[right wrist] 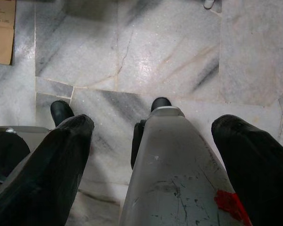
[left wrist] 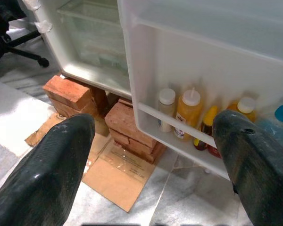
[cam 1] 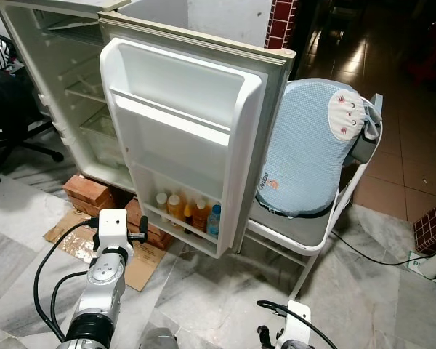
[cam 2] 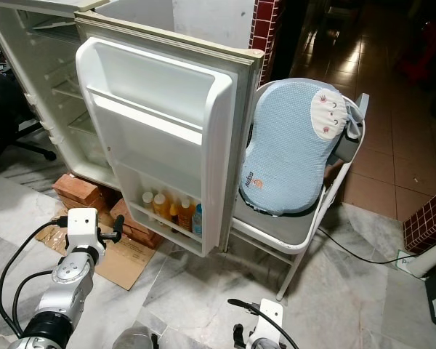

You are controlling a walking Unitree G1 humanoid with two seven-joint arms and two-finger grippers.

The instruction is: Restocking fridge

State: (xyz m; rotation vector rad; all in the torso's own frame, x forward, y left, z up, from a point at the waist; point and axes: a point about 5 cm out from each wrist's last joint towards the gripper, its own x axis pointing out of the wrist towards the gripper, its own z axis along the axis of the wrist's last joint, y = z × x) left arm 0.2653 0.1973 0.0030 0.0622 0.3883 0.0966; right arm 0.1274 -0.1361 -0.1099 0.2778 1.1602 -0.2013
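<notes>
1. My left gripper hangs wide open and empty, raised in front of the open fridge door.
2. I see the bottles standing in a row on the door's bottom shelf: pale, yellow, orange, then a blue-capped one.
3. The fridge rests on red bricks, with flattened cardboard lying on the marble floor.
4. My right gripper points down at the floor, fingers spread, gripping nothing.
5. A chair with a blue cushion stands just beside the door.

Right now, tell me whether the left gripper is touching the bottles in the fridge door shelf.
Apart. The left wrist view shows the left gripper open, with floor and the shelf rail between its fingers and the bottles.
</notes>
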